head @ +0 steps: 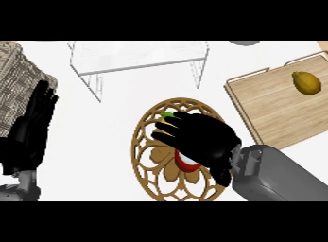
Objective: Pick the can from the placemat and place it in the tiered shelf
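A round wooden openwork placemat (152,163) lies at the counter's front middle. On it is a red and white can (185,161), mostly hidden under my right hand (204,137), whose fingers stretch out over it. A small green bit (168,114) shows just beyond the fingers. The white wire tiered shelf (142,59) stands at the back, beyond the placemat. My left hand (35,123) rests open at the left edge, fingers up, away from the can.
A woven basket (6,85) sits at the far left, behind my left hand. A wooden tray (292,101) at the right holds a yellow-brown fruit (306,82). A grey object (245,43) peeks in at the top edge.
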